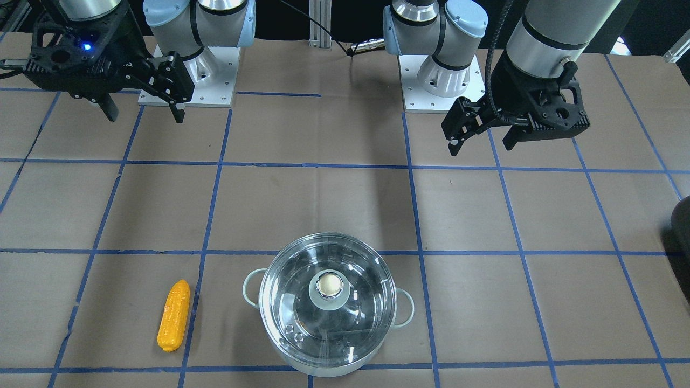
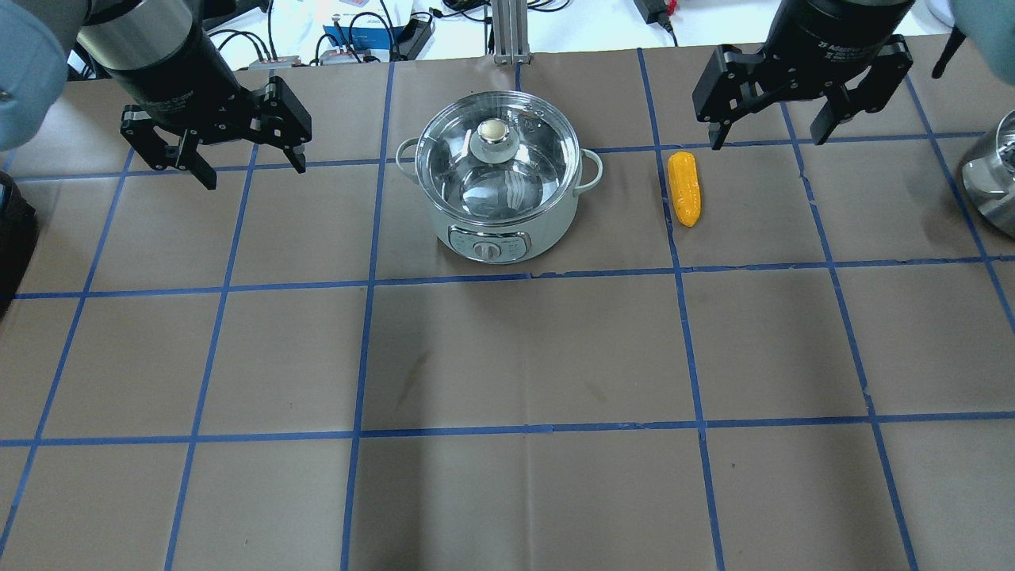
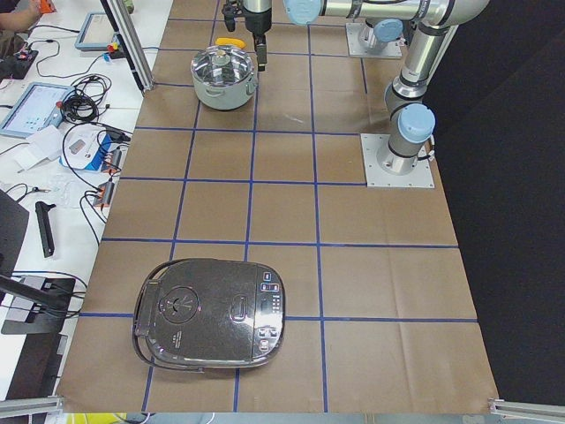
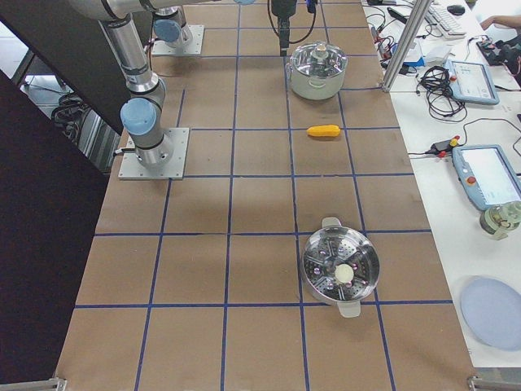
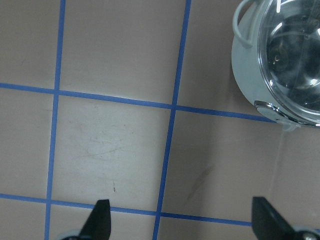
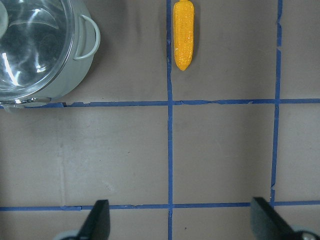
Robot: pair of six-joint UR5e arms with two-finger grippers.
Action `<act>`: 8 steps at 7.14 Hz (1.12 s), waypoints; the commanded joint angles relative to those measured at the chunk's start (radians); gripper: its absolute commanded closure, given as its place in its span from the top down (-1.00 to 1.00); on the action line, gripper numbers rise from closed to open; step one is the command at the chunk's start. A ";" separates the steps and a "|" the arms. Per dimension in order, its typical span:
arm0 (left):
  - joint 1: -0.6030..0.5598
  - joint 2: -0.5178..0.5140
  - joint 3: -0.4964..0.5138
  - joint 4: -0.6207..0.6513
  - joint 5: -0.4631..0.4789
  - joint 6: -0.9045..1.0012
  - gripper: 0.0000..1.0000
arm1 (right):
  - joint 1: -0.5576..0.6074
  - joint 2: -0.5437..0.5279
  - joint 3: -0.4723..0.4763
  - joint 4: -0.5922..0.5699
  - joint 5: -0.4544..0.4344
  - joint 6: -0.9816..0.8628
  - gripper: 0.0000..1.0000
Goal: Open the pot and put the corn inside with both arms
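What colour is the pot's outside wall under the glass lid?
Pale mint-white on the pot, clearest in the overhead exterior view.

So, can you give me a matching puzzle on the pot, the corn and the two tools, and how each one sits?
1 pot
2 corn
3 left tool
4 right tool

a lying flat on the table
b open, on the corn's side of the pot
c covered by a glass lid
d open, away from the corn

Pairs: 1-c, 2-a, 3-d, 4-b
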 commanded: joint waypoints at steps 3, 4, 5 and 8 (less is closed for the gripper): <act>0.014 0.039 -0.063 0.009 0.002 0.003 1.00 | 0.000 0.001 0.001 0.000 0.000 0.000 1.00; 0.014 0.025 -0.048 0.011 0.000 0.002 1.00 | -0.015 0.011 0.000 -0.014 -0.002 0.000 0.99; 0.014 -0.009 -0.011 0.009 0.000 -0.008 1.00 | -0.026 0.046 0.003 -0.023 -0.005 -0.027 0.87; -0.089 -0.206 0.218 0.020 -0.047 -0.037 1.00 | -0.028 0.367 0.047 -0.403 -0.003 -0.038 0.86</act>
